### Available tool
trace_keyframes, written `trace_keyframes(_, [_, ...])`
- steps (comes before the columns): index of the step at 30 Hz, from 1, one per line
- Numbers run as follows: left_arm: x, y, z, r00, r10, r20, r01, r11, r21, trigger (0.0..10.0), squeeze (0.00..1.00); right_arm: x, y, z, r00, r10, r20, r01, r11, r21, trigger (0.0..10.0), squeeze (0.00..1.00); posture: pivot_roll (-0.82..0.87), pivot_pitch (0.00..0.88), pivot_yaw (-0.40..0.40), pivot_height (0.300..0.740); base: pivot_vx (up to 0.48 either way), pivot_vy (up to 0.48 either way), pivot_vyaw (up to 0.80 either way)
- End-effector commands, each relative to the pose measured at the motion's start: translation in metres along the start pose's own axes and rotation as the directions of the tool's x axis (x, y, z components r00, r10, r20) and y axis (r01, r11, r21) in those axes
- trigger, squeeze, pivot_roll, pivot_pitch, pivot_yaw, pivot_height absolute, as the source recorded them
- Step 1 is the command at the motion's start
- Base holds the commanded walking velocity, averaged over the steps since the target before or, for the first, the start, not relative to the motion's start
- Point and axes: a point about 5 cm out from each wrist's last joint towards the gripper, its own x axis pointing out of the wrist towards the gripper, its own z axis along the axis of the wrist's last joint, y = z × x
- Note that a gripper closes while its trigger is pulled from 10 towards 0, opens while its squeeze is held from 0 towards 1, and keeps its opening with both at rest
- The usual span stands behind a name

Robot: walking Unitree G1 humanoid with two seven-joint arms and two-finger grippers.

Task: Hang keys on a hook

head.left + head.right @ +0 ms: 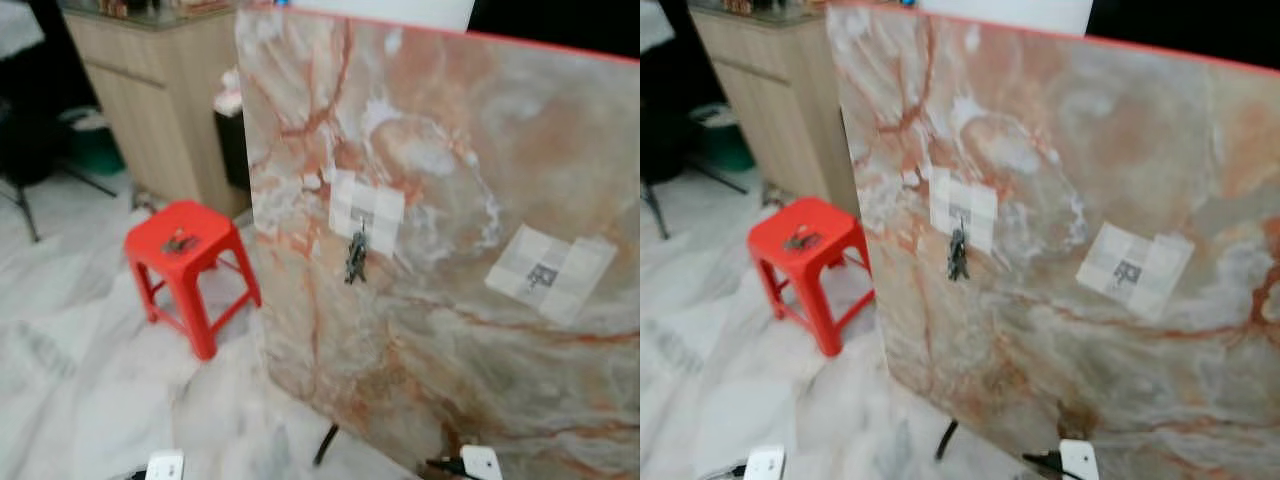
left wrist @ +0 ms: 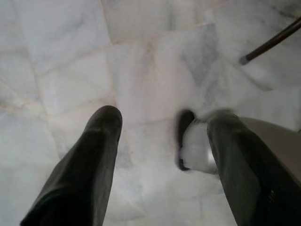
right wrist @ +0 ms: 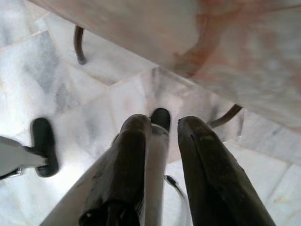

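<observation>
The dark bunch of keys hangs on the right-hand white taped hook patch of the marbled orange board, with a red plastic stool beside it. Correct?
Not quite. The dark bunch of keys hangs on the left-hand white taped hook patch of the marbled orange board, as the left eye view shows. The red plastic stool stands beside it.

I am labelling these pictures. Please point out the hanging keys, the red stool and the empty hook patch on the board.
keys (image 1: 356, 258): left eye view, middle of the hanging bunch.
red stool (image 1: 200, 228): left eye view, bare seat top.
empty hook patch (image 1: 549, 273): left eye view, centre of the taped square.
</observation>
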Motion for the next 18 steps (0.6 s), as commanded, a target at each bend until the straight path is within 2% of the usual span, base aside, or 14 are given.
trace_keyframes(1, [-0.0012,0.0077,-0.0035,1.000,0.011,-0.016,-0.011,1.000,0.007,10.0,0.00,0.0014,0.0085,0.0068,1.000,0.018,0.021,-0.019,1.000,0.012,10.0,0.00,-0.02,0.000,-0.009,0.740,0.000,0.465,0.00])
trace_keyframes(13, [-0.0012,0.0132,0.0001,1.000,0.014,0.001,-0.014,1.000,0.015,10.0,0.00,0.0018,0.0131,0.0071,0.999,0.023,0.026,-0.024,0.999,0.035,10.0,0.00,-0.03,0.000,0.010,0.740,0.000,0.464,0.00])
trace_keyframes(18, [-0.0018,0.0101,-0.0041,1.000,0.008,-0.008,-0.007,1.000,0.010,10.0,0.00,0.0017,0.0112,0.0075,0.999,0.011,0.030,-0.012,0.999,0.052,10.0,0.00,-0.03,0.000,0.007,0.740,0.000,0.465,0.00])
